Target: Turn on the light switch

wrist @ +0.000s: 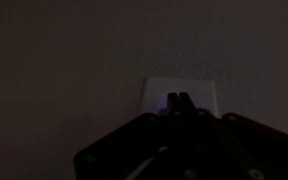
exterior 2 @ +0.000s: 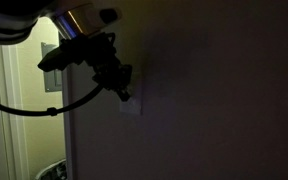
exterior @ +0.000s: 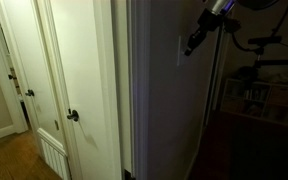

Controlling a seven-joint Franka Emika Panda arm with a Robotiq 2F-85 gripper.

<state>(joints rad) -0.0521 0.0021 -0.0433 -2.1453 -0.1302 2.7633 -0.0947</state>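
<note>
The light switch (wrist: 189, 88) is a small pale upright plate on a dark wall. It also shows in both exterior views (exterior: 181, 50) (exterior 2: 134, 104). My gripper (wrist: 179, 98) slants steeply down toward the plate with its two fingertips pressed together in front of it. In the exterior views the gripper (exterior: 190, 45) (exterior 2: 123, 93) has its tips at the plate. The rocker is hidden behind the fingertips. The room is dark.
A white door with a dark round knob (exterior: 73, 116) stands in a lit hallway beside the dark wall. A doorframe edge (exterior 2: 62, 120) borders the wall near the switch. Shelves and a camera on a jointed arm (exterior: 267, 45) are in the dark room.
</note>
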